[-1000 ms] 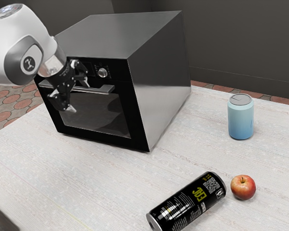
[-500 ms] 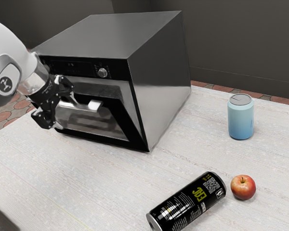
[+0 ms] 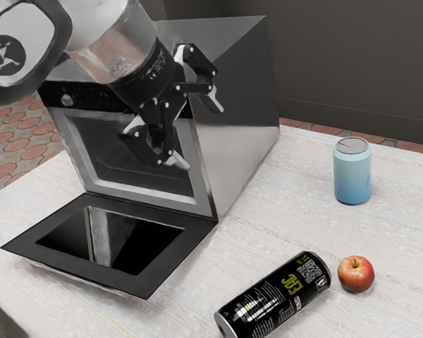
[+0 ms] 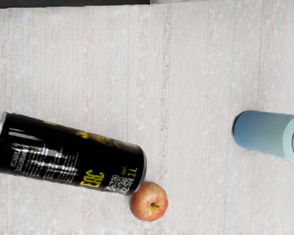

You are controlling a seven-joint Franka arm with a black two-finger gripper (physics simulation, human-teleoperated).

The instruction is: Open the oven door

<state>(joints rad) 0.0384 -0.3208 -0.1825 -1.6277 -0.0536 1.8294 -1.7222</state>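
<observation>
In the exterior view the oven (image 3: 233, 105) stands at the table's back with its cavity exposed. Its door (image 3: 158, 260) is folded down, lying about flat in front of the oven, low over the table. My gripper (image 3: 201, 139) hangs above the door and in front of the oven's opening, its two fingers spread wide with nothing between them. It touches neither the door nor anything else that I can make out. The door's handle is hidden beneath the lowered door.
A black can (image 3: 275, 296) lies on its side on the table (image 3: 282, 204), with an apple (image 3: 356, 274) beside one end. Farther back, a blue can (image 3: 352, 172) stands upright. In the wrist view the black can (image 4: 68, 154), apple (image 4: 148, 201) and blue can (image 4: 264, 132) appear.
The oven door has swung from closed, through partly open, down to flat. My gripper has left the handle area, risen and moved toward the exterior view's right, with the hand turned.
</observation>
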